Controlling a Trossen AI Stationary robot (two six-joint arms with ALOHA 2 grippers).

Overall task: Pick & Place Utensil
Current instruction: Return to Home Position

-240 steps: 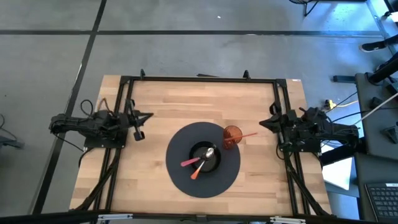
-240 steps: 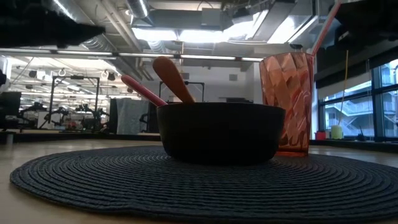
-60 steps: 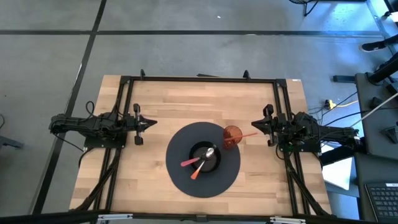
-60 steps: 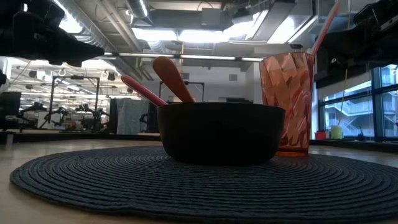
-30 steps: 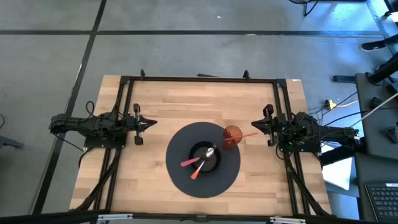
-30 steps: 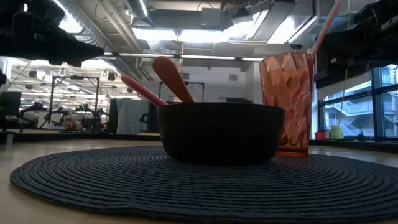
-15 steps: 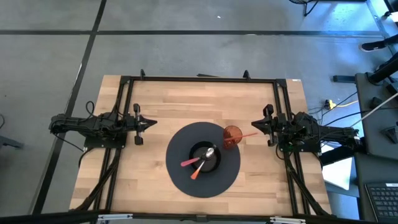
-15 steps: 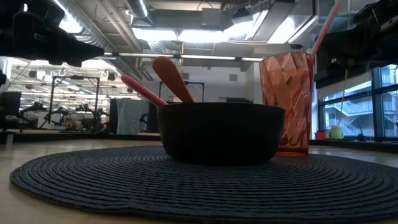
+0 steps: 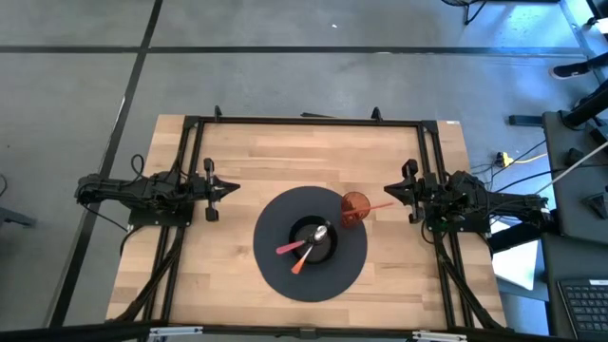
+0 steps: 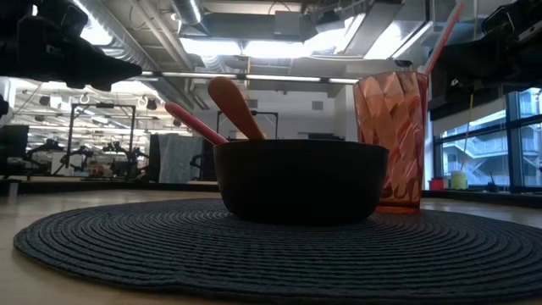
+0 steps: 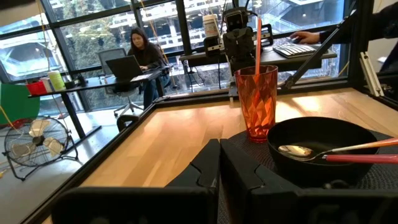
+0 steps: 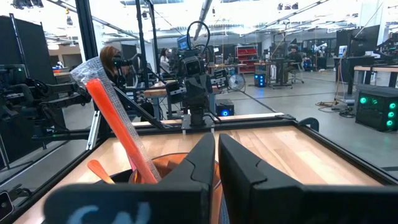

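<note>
utensils already lie in the black bowl [image 9: 334, 246] at the centre of the round mat [image 9: 274, 220]: the pink fork [image 9: 288, 248] and orange spoon [image 9: 302, 261] have their handles slanting out over the rim toward the left arm's side. left gripper [image 9: 228, 188] and right gripper [image 9: 388, 190] sit at opposite table edges, well apart from the bowl between them, each with fingers closed together on nothing. by my reading nothing is left to pick, so each arm need only settle back on its own side, the orange cup [image 9: 353, 207] nearest the right one.
</note>
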